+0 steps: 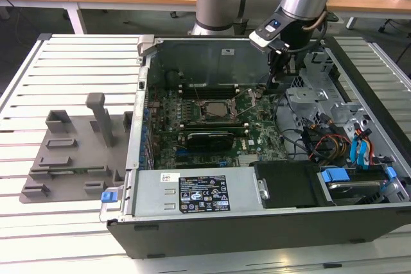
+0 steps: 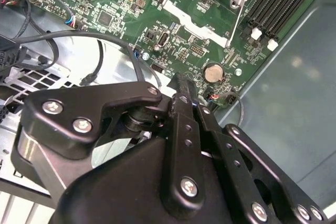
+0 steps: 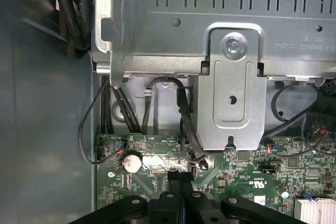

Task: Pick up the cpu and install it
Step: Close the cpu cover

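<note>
My gripper [image 1: 273, 84] hangs inside the open computer case [image 1: 257, 222], near its back wall and to the exterior view's right of the socket [image 1: 215, 110]. Both wrist views show its black fingers [image 3: 174, 179] pressed together with nothing visible between them, just above the green motherboard [image 2: 173, 35]. The socket's metal hold-down frame [image 2: 197, 17] lies swung open beside the socket. A grey square sits in the socket; I cannot tell if it is the cpu.
A grey fixture tray [image 1: 70, 152] with upright blocks lies on the slatted table at the exterior view's left. Loose black cables [image 3: 89, 129], a metal drive bracket [image 3: 233, 77] and a coin battery [image 3: 131, 162] crowd the gripper. Memory slots [image 2: 283, 3] flank the socket.
</note>
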Controlling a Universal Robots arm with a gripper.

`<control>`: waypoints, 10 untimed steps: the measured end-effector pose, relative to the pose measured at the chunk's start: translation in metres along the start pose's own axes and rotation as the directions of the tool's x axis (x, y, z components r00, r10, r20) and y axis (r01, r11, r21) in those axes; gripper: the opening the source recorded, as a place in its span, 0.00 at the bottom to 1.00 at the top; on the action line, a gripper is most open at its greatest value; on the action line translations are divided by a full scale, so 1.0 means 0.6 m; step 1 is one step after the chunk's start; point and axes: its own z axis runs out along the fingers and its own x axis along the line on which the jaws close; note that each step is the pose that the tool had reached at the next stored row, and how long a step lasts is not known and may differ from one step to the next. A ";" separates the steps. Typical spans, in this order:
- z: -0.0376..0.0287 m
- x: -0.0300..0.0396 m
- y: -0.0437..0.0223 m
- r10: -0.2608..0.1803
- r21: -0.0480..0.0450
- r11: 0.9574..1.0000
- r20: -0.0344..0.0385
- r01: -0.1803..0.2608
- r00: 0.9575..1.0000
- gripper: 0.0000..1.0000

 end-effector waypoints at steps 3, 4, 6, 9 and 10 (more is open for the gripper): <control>0.005 0.000 0.000 0.000 0.000 1.000 0.000 0.000 1.000 0.11; 0.008 0.000 0.000 0.000 0.000 1.000 0.000 0.000 1.000 0.11; 0.011 0.000 0.000 0.000 0.000 1.000 0.000 0.000 1.000 0.11; 0.014 0.001 0.000 0.000 0.000 1.000 0.000 0.000 1.000 0.11; 0.015 0.001 0.000 0.000 0.000 1.000 0.000 0.000 1.000 0.11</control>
